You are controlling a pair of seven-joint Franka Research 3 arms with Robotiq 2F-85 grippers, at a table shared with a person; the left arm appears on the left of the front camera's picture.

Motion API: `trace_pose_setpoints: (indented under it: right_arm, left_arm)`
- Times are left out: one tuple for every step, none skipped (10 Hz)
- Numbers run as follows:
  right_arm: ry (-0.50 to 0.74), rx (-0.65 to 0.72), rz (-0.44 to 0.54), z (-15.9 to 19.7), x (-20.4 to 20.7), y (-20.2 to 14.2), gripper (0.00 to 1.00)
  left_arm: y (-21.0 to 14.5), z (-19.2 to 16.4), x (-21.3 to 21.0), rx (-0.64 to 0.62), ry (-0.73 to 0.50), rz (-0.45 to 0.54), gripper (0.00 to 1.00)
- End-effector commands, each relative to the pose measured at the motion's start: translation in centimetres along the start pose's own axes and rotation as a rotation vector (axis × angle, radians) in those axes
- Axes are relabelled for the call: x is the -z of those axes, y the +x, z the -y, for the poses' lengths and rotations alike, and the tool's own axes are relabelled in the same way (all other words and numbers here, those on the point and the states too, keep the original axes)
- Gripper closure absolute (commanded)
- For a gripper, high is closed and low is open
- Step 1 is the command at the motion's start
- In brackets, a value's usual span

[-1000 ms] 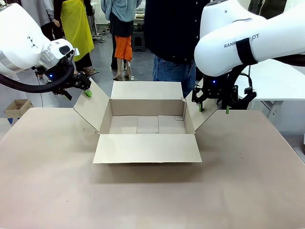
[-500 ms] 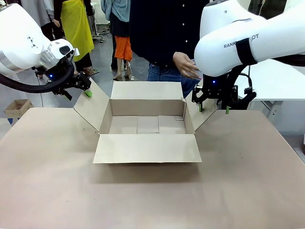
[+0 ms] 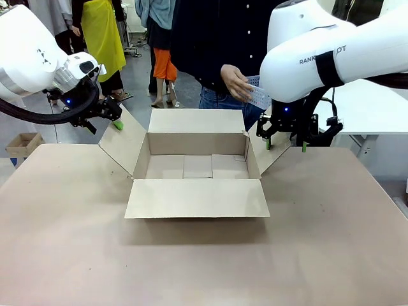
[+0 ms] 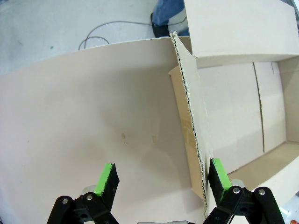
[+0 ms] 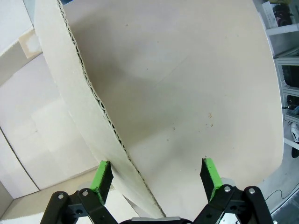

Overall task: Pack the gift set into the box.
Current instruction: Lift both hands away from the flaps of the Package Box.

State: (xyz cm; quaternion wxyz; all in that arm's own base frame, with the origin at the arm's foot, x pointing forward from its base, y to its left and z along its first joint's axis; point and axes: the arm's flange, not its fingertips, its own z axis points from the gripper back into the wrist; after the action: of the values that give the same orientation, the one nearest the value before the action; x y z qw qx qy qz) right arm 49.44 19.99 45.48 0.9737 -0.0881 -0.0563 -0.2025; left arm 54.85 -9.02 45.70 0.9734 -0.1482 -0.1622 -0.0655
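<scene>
The box point(image 3: 197, 167) stands open in the middle of the table, all four flaps spread out and its inside bare. My left gripper point(image 3: 116, 122) is open astride the left flap's edge point(image 4: 189, 116), which runs close to one green finger point(image 4: 218, 179). My right gripper point(image 3: 285, 145) is open astride the right flap point(image 5: 100, 107), whose edge passes beside one finger point(image 5: 103, 178). Beyond the far flap, a person's hand point(image 3: 234, 81) holds a white perforated corner of the gift set point(image 3: 259, 95); my right arm hides the rest of it.
The brown table point(image 3: 204, 255) stretches wide in front of the box. A small carton point(image 3: 22, 144) sits on the floor at the far left. Other people stand behind, and a white table point(image 3: 373, 108) is at the right.
The person's hand has come in from behind my right arm, now holding the white perforated gift set above the box's far side. Both arms and the box have stayed still.
</scene>
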Motion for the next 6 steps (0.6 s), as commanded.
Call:
trace_pose_setpoints:
  right_arm:
    - [-0.016,-0.005,0.014,0.0,-0.27,0.42,0.0]
    - [-0.016,-0.005,0.014,0.0,-0.27,0.42,0.0]
    - [-0.016,-0.005,0.014,0.0,-0.27,0.42,0.0]
    - [-0.016,-0.005,0.014,0.0,-0.27,0.42,0.0]
    - [-0.016,-0.005,0.014,0.0,-0.27,0.42,0.0]
    - [-0.016,-0.005,0.014,0.0,-0.27,0.42,0.0]
  left_arm:
    - [-0.04,-0.05,-0.17,-0.005,0.016,0.005,0.0]
    - [-0.04,-0.05,-0.17,-0.005,0.016,0.005,0.0]
    - [-0.04,-0.05,-0.17,-0.005,0.016,0.005,0.0]
    - [-0.04,-0.05,-0.17,-0.005,0.016,0.005,0.0]
    - [-0.04,-0.05,-0.17,-0.005,0.016,0.005,0.0]
    - [-0.04,-0.05,-0.17,-0.005,0.016,0.005,0.0]
